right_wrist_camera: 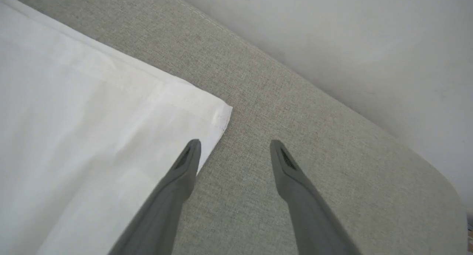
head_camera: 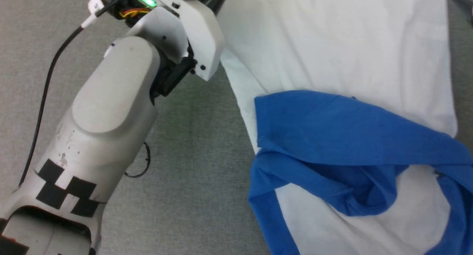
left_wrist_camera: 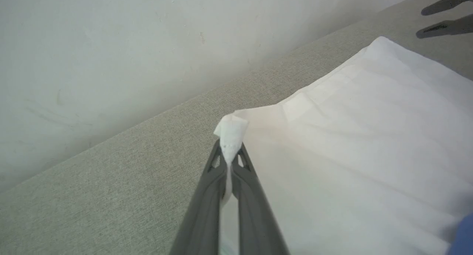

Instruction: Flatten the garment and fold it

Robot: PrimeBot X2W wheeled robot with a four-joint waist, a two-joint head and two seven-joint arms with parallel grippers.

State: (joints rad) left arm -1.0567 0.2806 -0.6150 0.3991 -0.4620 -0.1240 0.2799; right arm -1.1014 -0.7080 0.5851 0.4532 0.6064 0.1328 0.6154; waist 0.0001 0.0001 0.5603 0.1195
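Evidently the hem is being readied for a pull: the left gripper [left_wrist_camera: 230,151] is clamped on one hem corner of the garment [head_camera: 332,44], lifting a small white tuft off the bench [left_wrist_camera: 111,196]. The right gripper [right_wrist_camera: 234,144] stands wide apart at the other hem corner, one finger over the cloth's edge and one over bare bench, with nothing in it. Both corners lie toward the bench's far edge, by the wall [left_wrist_camera: 111,44], the right one near its rounded corner. Holding both would likely let the white body be drawn taut. A blue sleeve [head_camera: 351,129] lies crumpled across the white on the near side, not yet flattened. No writing or brand can be read; the left forearm [head_camera: 107,114] bears only black square marks [head_camera: 63,190].
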